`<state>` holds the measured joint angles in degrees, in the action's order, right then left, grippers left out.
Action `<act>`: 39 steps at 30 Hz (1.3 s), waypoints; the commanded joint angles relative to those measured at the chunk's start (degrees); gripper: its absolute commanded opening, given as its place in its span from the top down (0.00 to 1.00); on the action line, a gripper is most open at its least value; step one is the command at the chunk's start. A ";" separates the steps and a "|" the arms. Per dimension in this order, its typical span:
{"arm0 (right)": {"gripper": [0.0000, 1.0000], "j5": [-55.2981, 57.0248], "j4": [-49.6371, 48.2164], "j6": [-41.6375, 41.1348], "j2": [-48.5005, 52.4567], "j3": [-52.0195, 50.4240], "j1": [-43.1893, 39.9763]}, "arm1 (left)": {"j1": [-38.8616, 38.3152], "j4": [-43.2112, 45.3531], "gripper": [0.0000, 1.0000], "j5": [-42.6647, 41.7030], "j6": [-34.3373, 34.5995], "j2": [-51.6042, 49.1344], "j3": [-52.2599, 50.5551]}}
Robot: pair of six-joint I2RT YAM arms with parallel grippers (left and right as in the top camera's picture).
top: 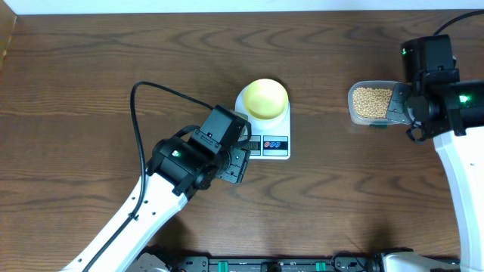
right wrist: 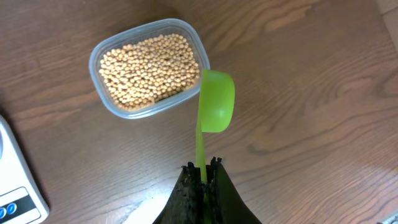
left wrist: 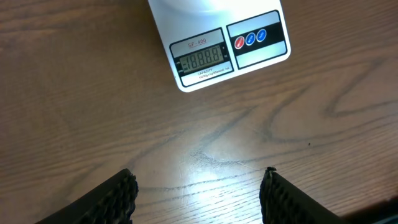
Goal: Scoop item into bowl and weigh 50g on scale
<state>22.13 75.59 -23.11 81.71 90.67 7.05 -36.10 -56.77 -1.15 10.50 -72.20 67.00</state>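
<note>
Right wrist: beans (right wrist: 149, 68) all sit in the clear tub (right wrist: 94, 62). Green scoop (right wrist: 216, 102) has its head just beside the tub's near corner. Right gripper (right wrist: 203, 171) has its jaws clamped tight on the scoop handle.

Overhead: tub sits on the table right of the scale (top: 276, 127), well apart. Yellow bowl (top: 265, 98) is on the scale's platform.

Left wrist: display (left wrist: 200, 60) reads 8888. Left gripper (left wrist: 199, 199) is over bare table just in front of the scale, jaws wide apart, gripping nothing.
</note>
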 commanded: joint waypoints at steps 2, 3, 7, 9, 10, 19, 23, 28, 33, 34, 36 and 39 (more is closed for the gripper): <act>0.99 1.49 -0.22 -1.09 3.87 -0.02 -1.18 | 0.13 -1.07 0.34 0.13 -0.33 0.11 3.19; 0.99 1.51 -0.37 -1.09 4.74 -0.20 -1.25 | 0.13 -1.31 0.34 0.11 -0.31 0.11 3.23; 0.99 1.51 -1.95 -1.07 10.27 -0.59 -1.49 | 0.13 -5.14 0.34 0.09 -0.31 0.11 6.05; 0.99 1.49 -2.64 -1.07 11.85 -0.59 -1.49 | 0.13 -6.58 0.34 0.09 -0.31 0.11 8.09; 0.99 1.46 -3.10 -1.07 12.44 -0.59 -1.49 | 0.13 -7.06 0.34 0.09 -0.31 0.13 9.14; 0.99 1.27 -6.19 -0.39 14.08 -0.59 -1.51 | 0.13 -7.04 0.34 -2.69 -0.33 0.85 13.92; 0.99 1.27 -8.02 -0.07 14.32 -1.38 -1.55 | 0.13 -6.73 0.25 -2.73 -0.31 0.85 13.92; 0.99 1.29 -9.73 0.02 15.06 -2.51 -2.27 | 0.13 -5.70 0.01 -2.86 -0.28 0.92 13.92; 0.99 0.28 -11.65 0.59 16.61 -2.97 -3.34 | 0.13 -5.75 0.00 -2.84 -0.31 0.87 13.92; 0.99 -0.48 -12.22 1.11 16.98 -2.99 -3.48 | 0.13 -5.77 0.00 -2.86 -0.31 0.85 13.90; 0.99 -0.83 -12.94 1.11 18.01 -3.02 -3.48 | 0.13 -5.77 0.00 -2.86 -0.28 0.83 13.90; 0.99 -0.83 -13.42 1.09 20.02 -3.02 -3.48 | 0.13 -5.77 0.00 -2.84 -0.31 0.83 13.90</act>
<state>21.52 62.52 -22.79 99.37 88.31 3.86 -36.10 -62.59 -3.95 10.50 -72.10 80.01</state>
